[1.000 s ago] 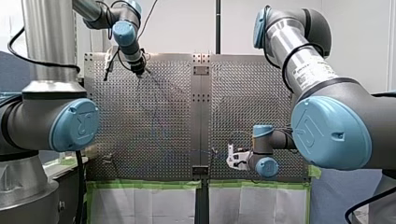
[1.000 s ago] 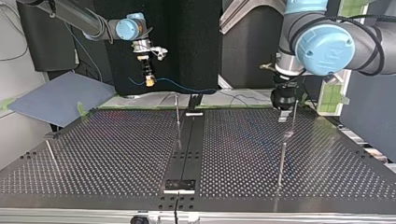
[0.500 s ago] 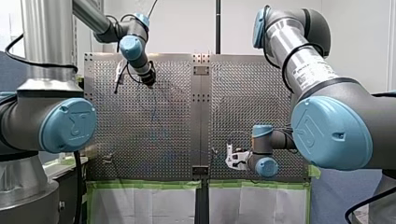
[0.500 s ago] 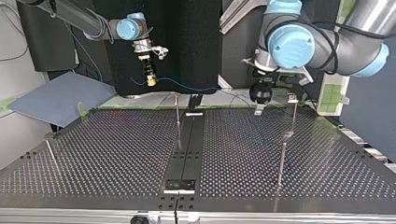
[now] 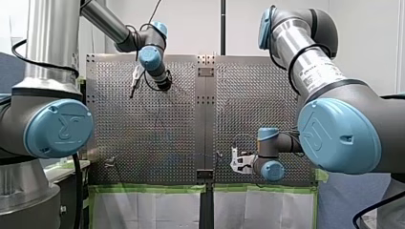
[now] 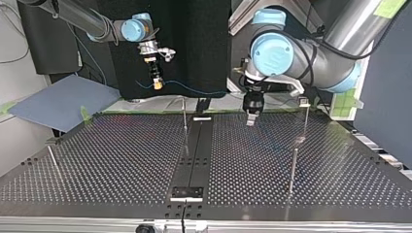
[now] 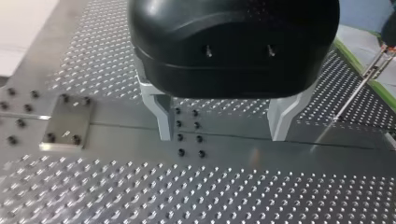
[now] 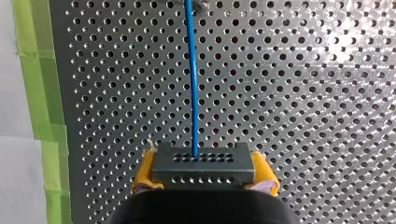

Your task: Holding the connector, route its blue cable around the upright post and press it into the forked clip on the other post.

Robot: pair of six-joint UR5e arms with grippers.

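Now | perforated table (image 6: 121, 155), thin upright posts (image 6: 293, 170) standing on it | my left gripper (image 7: 222, 135) hovers over the table's middle seam, metal fingers spread wide, nothing between them | my right gripper (image 6: 156, 86) hangs by the edge nearest the arms, yellow pads clamped on the dark connector (image 8: 203, 163) | blue cable (image 8: 191, 79) runs straight ahead from the connector, over the holes.

The perforated metal table (image 6: 121, 160) I work over has a plain strip (image 6: 197, 150) down its middle. A far plate (image 6: 187, 192) is bolted at the strip's end away from me, and a near plate (image 6: 202, 118) at my edge. A middle post (image 6: 184, 114) stands beside the strip. A short post (image 6: 293, 167) and a clip-topped post (image 6: 306, 121) stand toward the side edge at the top view's right. A leaning rod (image 6: 52, 159) is by the opposite side edge. Green tape (image 5: 148, 188) lines my edge.
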